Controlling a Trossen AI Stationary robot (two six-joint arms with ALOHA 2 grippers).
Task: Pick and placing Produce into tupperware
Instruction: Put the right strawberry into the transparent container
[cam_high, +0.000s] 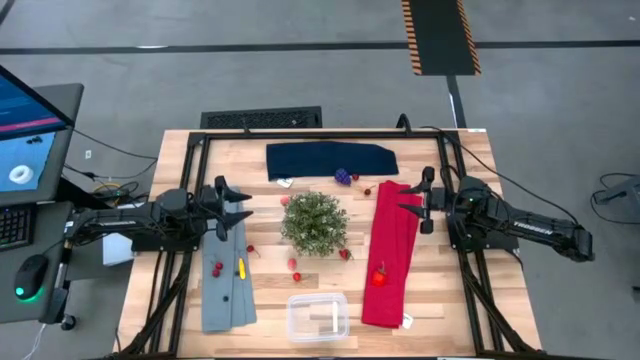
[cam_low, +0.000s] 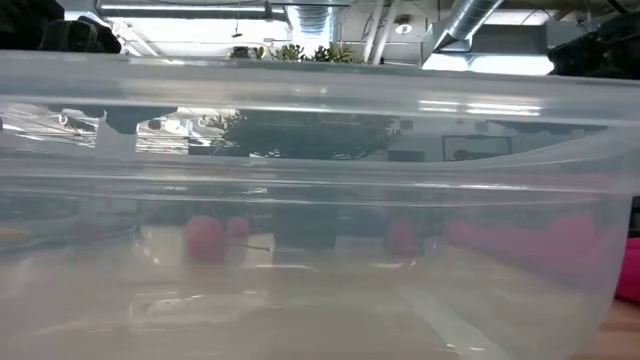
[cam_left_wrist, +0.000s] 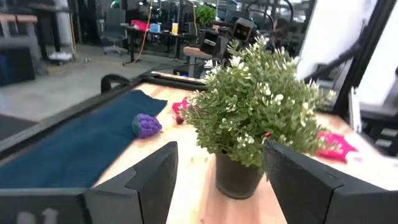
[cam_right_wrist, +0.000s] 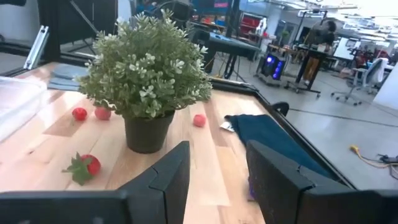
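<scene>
The clear tupperware (cam_high: 318, 315) stands on the table's near middle and fills the low view (cam_low: 320, 200). The produce lies scattered. A purple grape cluster (cam_high: 342, 177) sits beside the navy cloth (cam_high: 330, 160). A red piece rests on the red cloth (cam_high: 392, 250). A yellow piece (cam_high: 241, 268), a red piece (cam_high: 216, 268) and a dark berry (cam_high: 225, 297) lie on the grey cloth (cam_high: 227, 280). Red berries (cam_high: 294, 264) lie around the green plant (cam_high: 315, 222). My left gripper (cam_high: 238, 208) hovers open at the left, above the grey cloth's far end. My right gripper (cam_high: 412, 200) hovers open at the right, above the red cloth's far end. Both point level toward the plant.
The potted plant stands in the table's middle between the two grippers. A black frame (cam_high: 300, 135) runs along the table's far and side edges. A monitor and a mouse (cam_high: 30, 270) sit off the table to the left. Bare wood shows between the cloths.
</scene>
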